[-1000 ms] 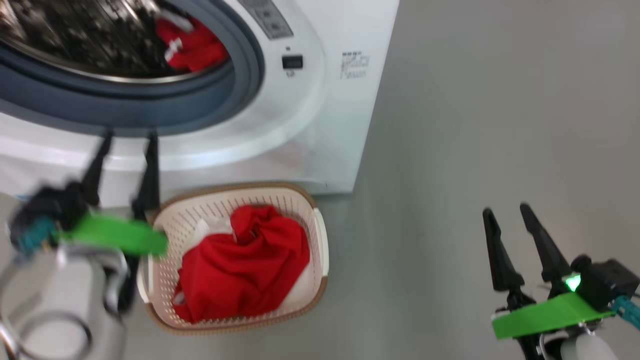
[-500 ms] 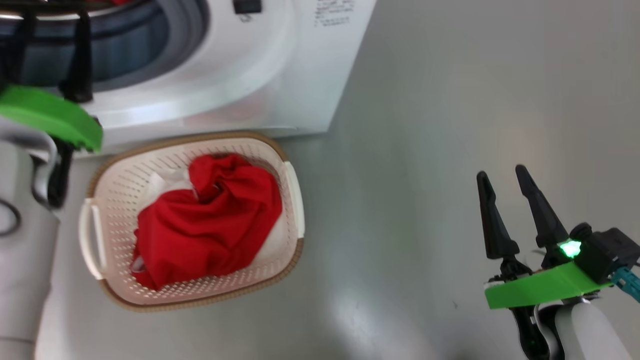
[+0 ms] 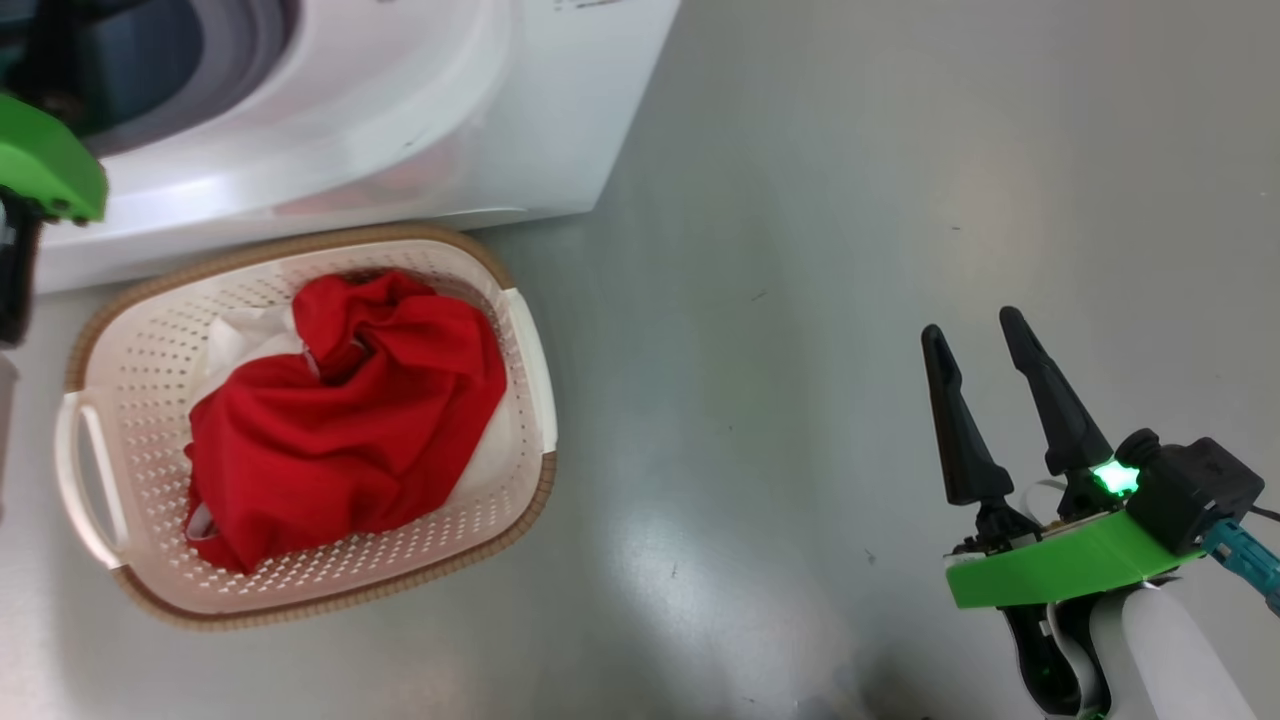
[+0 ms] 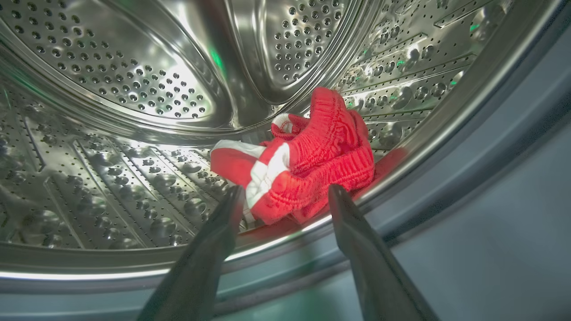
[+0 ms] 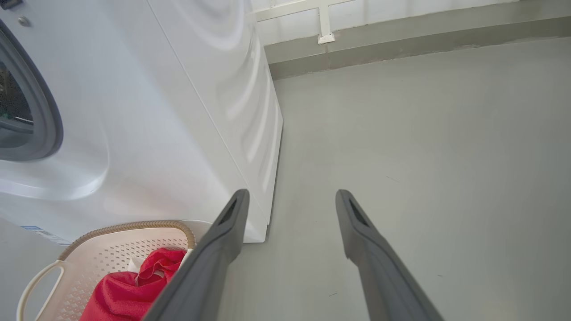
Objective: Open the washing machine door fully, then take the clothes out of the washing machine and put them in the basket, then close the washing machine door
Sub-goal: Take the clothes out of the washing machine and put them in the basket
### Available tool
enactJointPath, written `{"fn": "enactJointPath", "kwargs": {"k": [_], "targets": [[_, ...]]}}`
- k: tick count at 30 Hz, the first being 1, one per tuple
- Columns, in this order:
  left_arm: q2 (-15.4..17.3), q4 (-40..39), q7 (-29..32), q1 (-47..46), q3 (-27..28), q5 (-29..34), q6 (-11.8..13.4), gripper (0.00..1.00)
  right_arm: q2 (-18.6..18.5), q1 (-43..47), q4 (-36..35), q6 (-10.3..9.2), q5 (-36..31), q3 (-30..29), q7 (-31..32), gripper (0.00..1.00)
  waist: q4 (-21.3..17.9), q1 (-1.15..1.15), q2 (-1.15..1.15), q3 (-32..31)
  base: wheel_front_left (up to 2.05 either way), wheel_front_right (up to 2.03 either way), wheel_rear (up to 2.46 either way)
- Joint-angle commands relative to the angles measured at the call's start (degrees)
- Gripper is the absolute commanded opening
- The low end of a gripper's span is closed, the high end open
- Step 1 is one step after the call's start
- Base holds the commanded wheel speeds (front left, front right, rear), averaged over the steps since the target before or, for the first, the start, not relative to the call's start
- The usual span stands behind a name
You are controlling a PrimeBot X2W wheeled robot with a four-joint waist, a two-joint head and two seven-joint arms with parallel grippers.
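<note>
The left claw (image 4: 284, 191) was right at the mouth of the washing machine (image 3: 400, 120), its two fingers spread wide with nothing between them. Just past the tips, over the grey-blue gasket (image 4: 490, 169) and the front lip, lay the red bundle (image 4: 312, 151) with its white trim. It was dead ahead of the claw, low on the perforated drum (image 4: 134, 76) and close to the machine's opening, not at the back. The bundle ran crosswise to the fingers, looking clearly wider than the gap, ribbed end up to the right in the left wrist view. So the reach looked short and straight in: advance and close on the middle of the lump. Outside, the basket (image 3: 140, 420) sat on the floor (image 3: 800, 200) against the machine's front, a red garment (image 3: 350, 410) already in it. The right claw (image 3: 971, 325) hung open and empty, well clear of the machine's corner, so the left arm was plainly the nearer.
</note>
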Motion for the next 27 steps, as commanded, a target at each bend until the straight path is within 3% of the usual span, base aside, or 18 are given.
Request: {"fn": "enactJointPath", "kwargs": {"k": [1,9,10,11,12,13,14,15,20,27], "targets": [[3.8,-0.7,-0.3,-1.5,0.9,-0.3,-0.3,1.00,0.0,-0.2,-1.4,0.37,0.6,1.6,-0.4,1.00,-0.8,0.00,0.00,0.4,0.00,0.00,0.00],[4.5,0.5,-0.3,-3.1,0.2,0.0,-0.3,1.00,0.0,0.1,-1.3,0.37,0.9,2.7,-0.4,1.00,-2.4,0.00,0.00,0.7,0.00,0.00,0.00],[4.6,0.9,-0.3,-3.3,0.0,0.0,-0.3,0.78,0.0,0.1,-1.3,0.37,0.9,2.8,-0.4,1.00,-2.6,0.00,0.00,0.8,0.00,0.00,0.00],[4.6,0.9,-0.3,-3.3,0.0,0.0,-0.3,0.78,0.0,0.1,-1.3,0.37,0.9,2.8,-0.4,1.00,-2.6,0.00,0.00,0.8,0.00,0.00,0.00],[4.6,1.3,-0.3,-3.5,-0.2,0.0,-0.3,0.45,0.0,0.1,-1.4,0.37,1.0,2.8,-0.4,1.00,-2.8,0.00,0.00,0.8,0.00,0.00,0.00],[4.7,1.6,-0.3,-3.7,-0.3,0.0,-0.3,0.35,0.0,0.2,-1.4,0.37,1.0,2.9,-0.4,1.00,-2.9,0.00,0.00,0.8,0.00,0.00,0.00],[4.8,1.8,-0.3,-4.0,-0.4,0.0,-0.3,0.12,0.0,0.2,-1.4,0.37,1.1,2.8,-0.4,1.00,-3.0,0.00,0.00,0.9,0.00,0.00,0.00],[4.8,2.0,-0.3,-4.2,-0.5,-0.1,-0.3,0.00,0.0,0.2,-1.5,0.37,1.1,2.8,-0.4,1.00,-3.1,0.00,0.00,0.9,0.00,0.00,0.00],[4.5,1.9,-0.3,-4.5,-0.4,-0.4,-0.3,0.00,0.0,0.3,-1.6,0.37,1.2,2.5,-0.4,1.00,-3.0,0.00,0.00,0.8,0.00,0.00,0.00],[1.7,-2.8,-0.3,-1.4,5.5,0.4,-0.2,0.00,0.0,-0.1,-1.4,0.37,0.4,1.5,-0.4,1.00,-0.6,0.00,0.00,-0.5,0.00,0.00,0.00]]}}
